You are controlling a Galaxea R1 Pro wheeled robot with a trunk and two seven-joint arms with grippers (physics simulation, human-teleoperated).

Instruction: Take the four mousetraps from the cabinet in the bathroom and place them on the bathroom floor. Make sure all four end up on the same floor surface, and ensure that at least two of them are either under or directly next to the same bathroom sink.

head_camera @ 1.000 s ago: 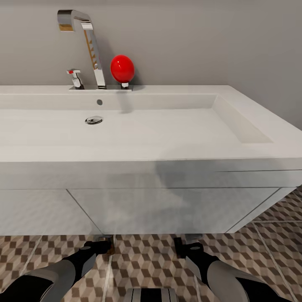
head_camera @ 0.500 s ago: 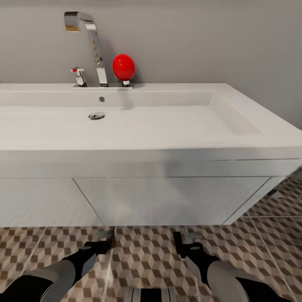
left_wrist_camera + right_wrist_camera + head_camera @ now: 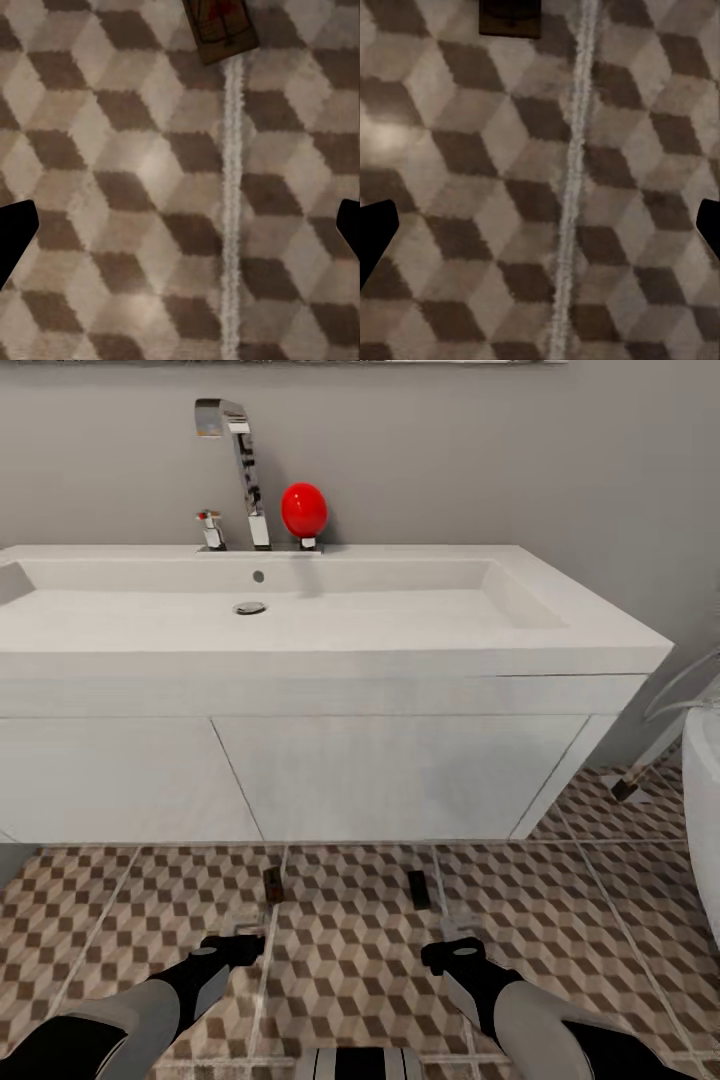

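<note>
Two mousetraps lie on the bathroom floor in front of the white vanity under the bathroom sink. The left mousetrap is a tan board with dark wire and a red spot. The right mousetrap looks dark. My left gripper hovers open over bare tiles, a short way back from its trap. The right gripper is open too, with nothing between its fingers. The cabinet is in view.
A tall chrome tap and a red ball-shaped object stand at the back of the basin, against a grey wall. A white rounded fixture and a slanted leg with a dark foot sit at the right.
The whole view has pulled back from the sink, so the camera moved. Both traps, earlier right at my gripper tips, now lie on the tiles ahead of the grippers.
</note>
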